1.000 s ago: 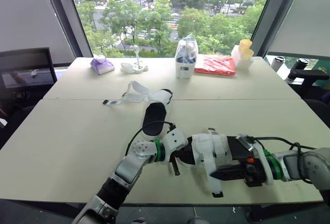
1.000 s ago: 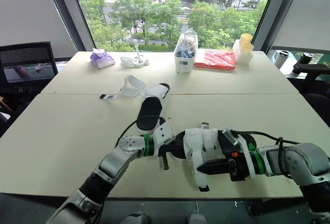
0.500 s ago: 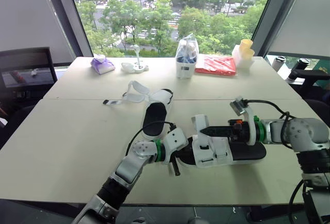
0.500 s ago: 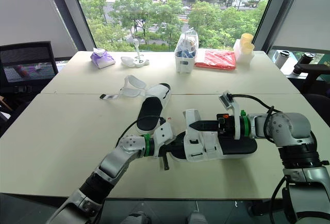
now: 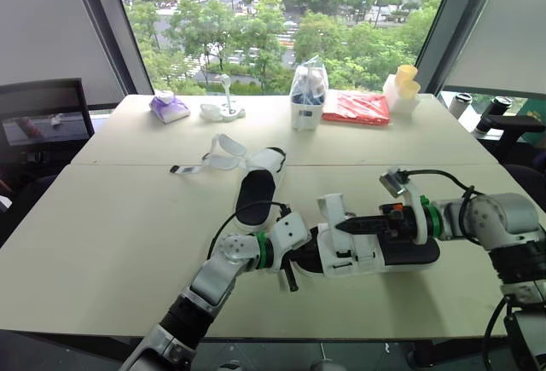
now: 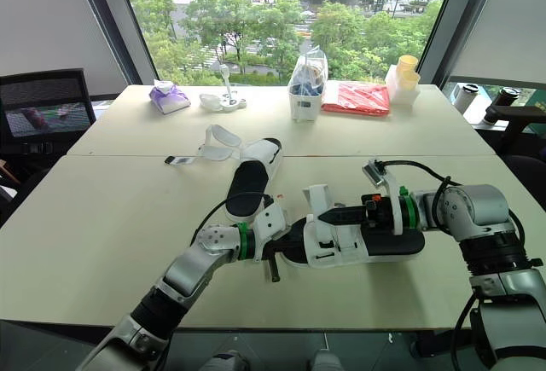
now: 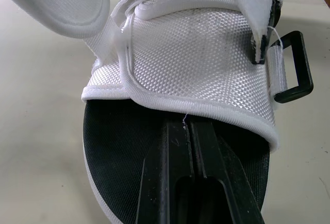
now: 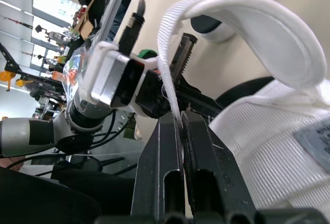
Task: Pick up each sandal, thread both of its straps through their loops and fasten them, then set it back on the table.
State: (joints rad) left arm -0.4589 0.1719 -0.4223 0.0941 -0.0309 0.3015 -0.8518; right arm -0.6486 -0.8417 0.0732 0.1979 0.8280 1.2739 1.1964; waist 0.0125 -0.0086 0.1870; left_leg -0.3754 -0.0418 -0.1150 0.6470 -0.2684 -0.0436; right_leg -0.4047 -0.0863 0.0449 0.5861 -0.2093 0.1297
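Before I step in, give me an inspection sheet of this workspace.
Surface: cream table, two tops butted together.
Job's things: near sandal between the tools, one strap raised and unfastened; far sandal lying flat, straps open.
Clutter: purple packet, bagged cup, red packet, yellow cups, all along the far edge.
Tools: left tool fingers together on the near sandal's insole; right tool shut on the strap.
Cables: black cable loops at the left wrist; second cable arcs over the right wrist.
Surroundings: window onto trees; black chair at the left.
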